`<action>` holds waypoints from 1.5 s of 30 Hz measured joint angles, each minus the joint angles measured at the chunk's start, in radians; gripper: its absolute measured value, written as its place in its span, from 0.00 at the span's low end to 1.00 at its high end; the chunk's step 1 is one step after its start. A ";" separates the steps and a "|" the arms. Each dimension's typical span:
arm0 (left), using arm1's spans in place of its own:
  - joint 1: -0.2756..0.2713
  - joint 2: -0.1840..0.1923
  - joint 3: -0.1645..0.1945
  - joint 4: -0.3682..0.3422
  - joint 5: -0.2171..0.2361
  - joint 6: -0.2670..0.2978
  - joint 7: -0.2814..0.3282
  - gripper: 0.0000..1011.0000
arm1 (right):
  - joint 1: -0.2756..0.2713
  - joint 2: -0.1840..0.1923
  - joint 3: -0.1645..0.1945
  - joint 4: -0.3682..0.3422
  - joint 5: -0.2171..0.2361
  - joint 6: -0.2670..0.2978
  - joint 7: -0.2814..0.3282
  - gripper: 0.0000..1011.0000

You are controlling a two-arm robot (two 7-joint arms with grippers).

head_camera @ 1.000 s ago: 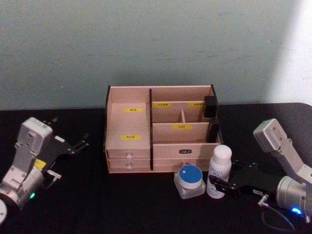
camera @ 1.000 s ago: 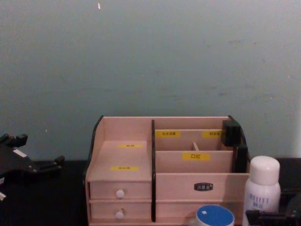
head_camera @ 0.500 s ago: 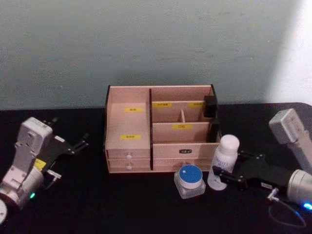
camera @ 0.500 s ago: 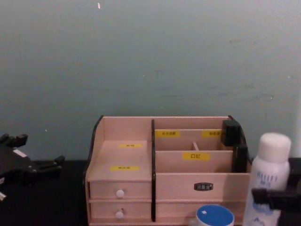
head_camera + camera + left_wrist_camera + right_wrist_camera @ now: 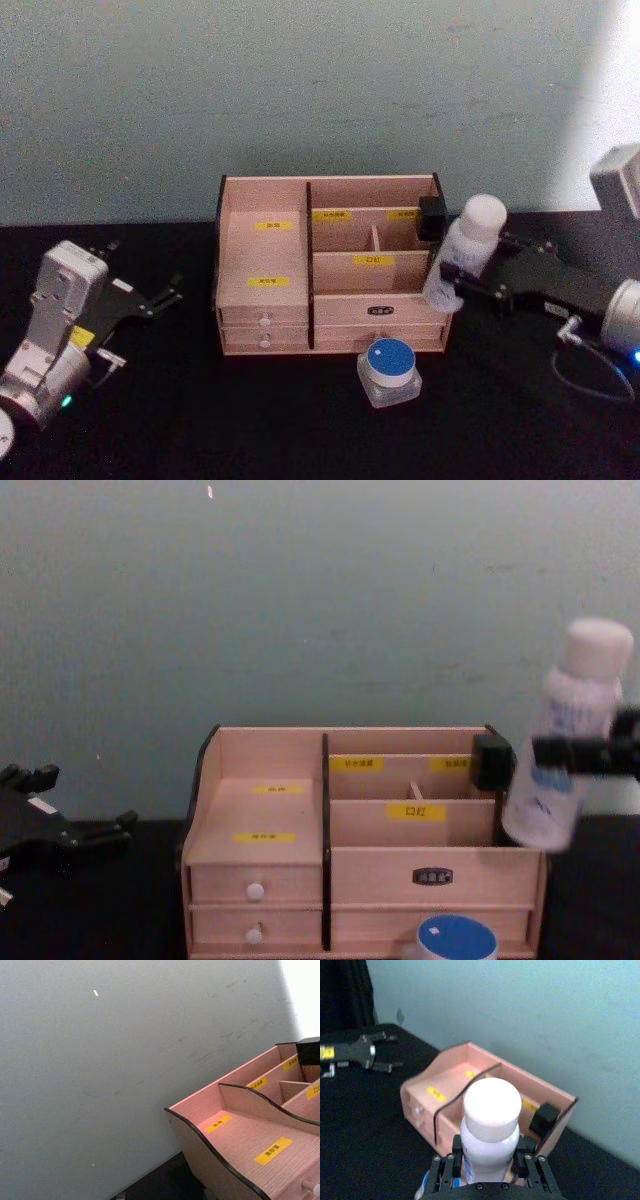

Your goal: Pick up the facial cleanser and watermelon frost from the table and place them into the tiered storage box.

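The right pincer (image 5: 458,279) is closed on the facial cleanser (image 5: 463,248), a white bottle with a white cap, and holds it in the air, clear of the black tabletop (image 5: 200,410). Its fingers (image 5: 527,1164) press on either side of the bottle's body, below the cap, so that the cap stands above the pincer and the base hangs below it. The bottle is tilted, with its cap leaning away from the tiered storage box (image 5: 380,310) and its base near the box's right end. In the chest view the base (image 5: 535,825) overlaps the box's right end wall, level with the upper compartments. A blue-lidded jar (image 5: 390,372) stands on the tabletop just in front of the box, towards its right side. The left pincer (image 5: 143,270) rests far to the left, well apart from the box, with its fingers spread and nothing between them.
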 joint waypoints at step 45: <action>0.000 0.000 0.000 0.000 0.000 0.000 0.000 0.99 | 0.430 -0.238 -0.239 0.397 -0.048 0.094 0.049 0.59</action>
